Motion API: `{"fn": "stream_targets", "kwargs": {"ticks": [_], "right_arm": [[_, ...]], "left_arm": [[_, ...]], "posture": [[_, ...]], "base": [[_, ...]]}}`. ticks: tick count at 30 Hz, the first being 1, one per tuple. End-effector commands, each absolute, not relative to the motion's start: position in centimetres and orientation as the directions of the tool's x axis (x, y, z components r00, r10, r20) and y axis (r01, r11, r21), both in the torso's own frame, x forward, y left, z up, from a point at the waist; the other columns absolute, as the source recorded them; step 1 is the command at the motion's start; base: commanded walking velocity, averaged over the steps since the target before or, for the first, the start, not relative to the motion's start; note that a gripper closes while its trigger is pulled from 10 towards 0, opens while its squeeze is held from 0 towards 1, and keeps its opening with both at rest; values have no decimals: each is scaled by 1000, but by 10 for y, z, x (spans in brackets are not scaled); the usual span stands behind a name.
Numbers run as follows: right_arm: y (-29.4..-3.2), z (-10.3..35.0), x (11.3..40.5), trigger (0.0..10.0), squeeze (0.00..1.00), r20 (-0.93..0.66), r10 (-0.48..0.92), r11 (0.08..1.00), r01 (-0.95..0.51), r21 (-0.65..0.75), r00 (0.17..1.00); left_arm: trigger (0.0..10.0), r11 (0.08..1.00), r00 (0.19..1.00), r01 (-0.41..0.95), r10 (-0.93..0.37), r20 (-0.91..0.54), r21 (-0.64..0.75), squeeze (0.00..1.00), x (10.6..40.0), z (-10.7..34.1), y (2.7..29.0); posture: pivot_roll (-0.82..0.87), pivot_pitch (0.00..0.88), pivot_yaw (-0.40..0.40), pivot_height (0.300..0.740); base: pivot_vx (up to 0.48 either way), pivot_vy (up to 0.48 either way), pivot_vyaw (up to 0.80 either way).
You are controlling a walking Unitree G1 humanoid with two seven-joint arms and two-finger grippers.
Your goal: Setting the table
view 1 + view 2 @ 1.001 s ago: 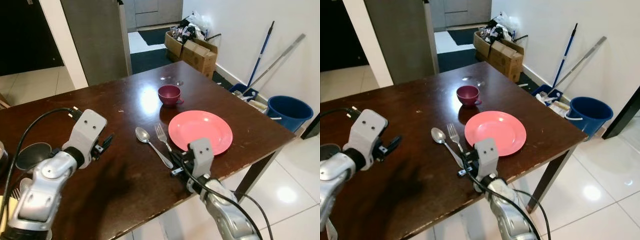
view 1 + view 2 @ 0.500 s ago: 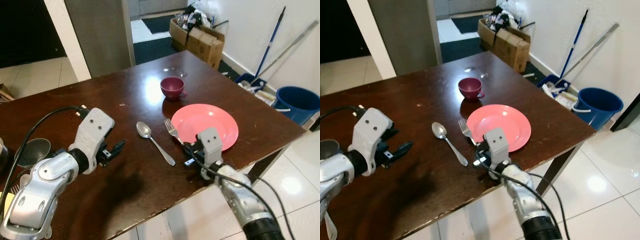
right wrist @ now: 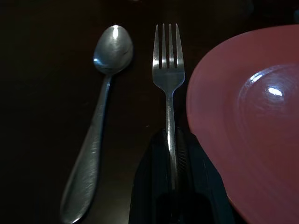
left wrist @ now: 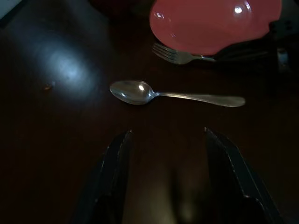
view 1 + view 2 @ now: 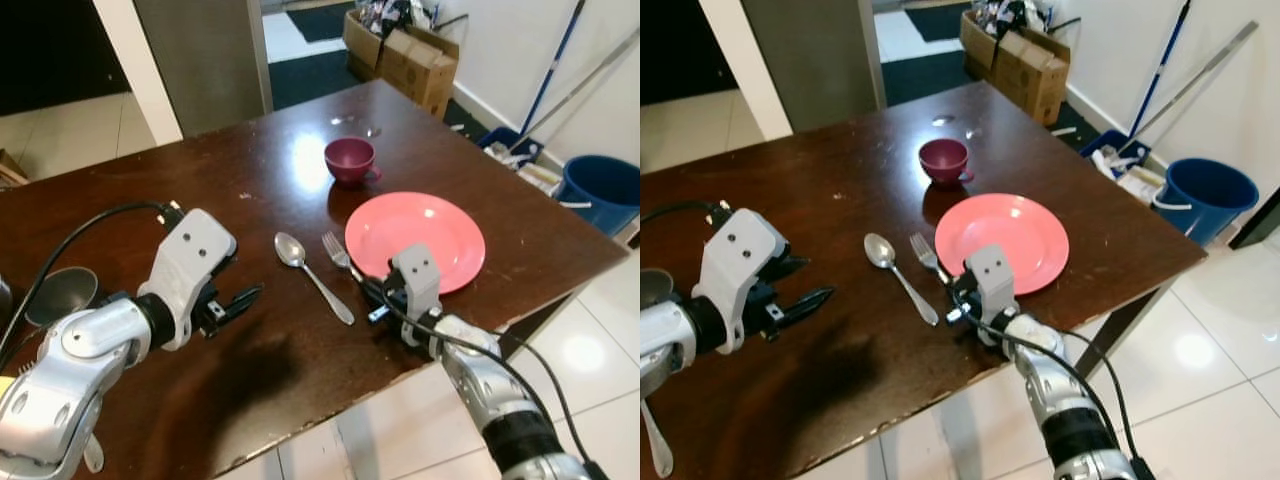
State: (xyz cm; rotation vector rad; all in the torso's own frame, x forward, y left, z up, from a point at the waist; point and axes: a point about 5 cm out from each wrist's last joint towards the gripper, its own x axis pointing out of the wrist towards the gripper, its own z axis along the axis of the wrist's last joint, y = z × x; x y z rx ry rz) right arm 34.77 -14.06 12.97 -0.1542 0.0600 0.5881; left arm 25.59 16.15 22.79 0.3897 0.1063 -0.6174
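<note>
A pink plate sits on the dark wooden table near its right-hand edge, and everything else is placed from it; the fork lies just beside the plate's left rim, tines pointing away from the robot, its handle running back toward the table's near edge; the right gripper is at the plate's near-left side with its black fingers closed around the fork's handle (the right wrist view shows the handle passing straight between them, the fork lying flat beside the plate's edge); the spoon lies further left of the plate, on the far side of the fork, bowl away from the robot and handle slanting back toward the near edge, apart from the fork; a small maroon cup stands beyond the plate, on its far-left side, upright with its handle turned toward the right; the left gripper is well to the left of the plate, past the spoon, over bare table, its two fingers spread apart and holding nothing; a dark round bowl rests far left of the plate; to the plate's right, off the table, a blue bucket stands on the white tile floor.
</note>
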Motion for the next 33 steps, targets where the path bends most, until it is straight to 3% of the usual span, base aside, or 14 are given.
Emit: {"fn": "stream_targets", "kwargs": {"ticks": [1, 5, 6, 7, 8, 10, 14, 15, 20, 21, 23, 24, 33], "right_arm": [[-141, 129, 351, 10000, 0, -105, 550, 818, -560, -131, 828], [-141, 129, 352, 10000, 0, -105, 554, 816, -564, -128, 826], [-140, 129, 352, 10000, 259, -105, 558, 813, -568, -126, 823], [-139, 128, 353, 10000, 404, -105, 561, 812, -571, -124, 821], [-139, 128, 353, 10000, 624, -104, 563, 811, -572, -123, 820], [-138, 129, 354, 10000, 682, -102, 564, 810, -573, -123, 819], [-135, 130, 356, 10000, 686, -91, 572, 806, -580, -118, 815], [-135, 130, 357, 10000, 1000, -90, 573, 806, -580, -118, 815], [-136, 132, 359, 10000, 1000, -81, 564, 812, -570, -123, 821], [-137, 133, 359, 10000, 435, -71, 563, 814, -568, -120, 823], [-137, 134, 359, 10000, 435, -64, 563, 816, -566, -118, 824], [-136, 136, 358, 10000, 0, -50, 566, 815, -568, -114, 823], [-121, 155, 344, 10000, 0, 78, 608, 794, -604, -69, 790]], "left_arm": [[10000, 744, 813, 582, -538, -223, 327, 0, 252, 230, 164], [10000, 744, 812, 583, -539, -224, 326, 0, 251, 230, 164], [10000, 745, 813, 582, -537, -223, 326, 0, 251, 231, 163], [10000, 746, 814, 581, -536, -224, 325, 0, 251, 231, 163], [10000, 747, 814, 580, -535, -224, 325, 0, 251, 231, 163], [10000, 748, 815, 580, -535, -224, 324, 0, 251, 231, 163], [10000, 750, 815, 580, -534, -225, 319, 0, 250, 232, 161], [10000, 750, 814, 580, -535, -225, 318, 0, 251, 232, 161], [10000, 751, 815, 579, -535, -222, 317, 0, 251, 231, 159], [10000, 752, 815, 579, -536, -220, 315, 0, 252, 231, 159], [10000, 753, 816, 579, -536, -218, 314, 0, 252, 231, 158], [10000, 753, 815, 579, -537, -215, 312, 0, 252, 231, 158], [10000, 755, 809, 587, -555, -194, 293, 0, 257, 227, 148]], "posture": [[157, 150, 168, 740], [157, 150, 168, 740], [160, 151, 167, 740], [160, 150, 165, 740], [160, 150, 164, 740], [160, 150, 164, 740], [159, 148, 164, 740], [159, 145, 162, 740], [149, 136, 157, 740], [148, 135, 156, 740], [148, 135, 156, 740], [140, 129, 153, 740], [100, 98, 141, 740]], "base": [[0, 0, 0], [0, 0, 0], [0, 0, 0], [0, 0, 0], [0, 0, 0], [0, 0, 0], [0, 0, 0], [0, 0, 0], [0, 0, 0], [0, 0, 0], [0, 0, 0], [0, 0, 0], [0, 0, 0]]}}
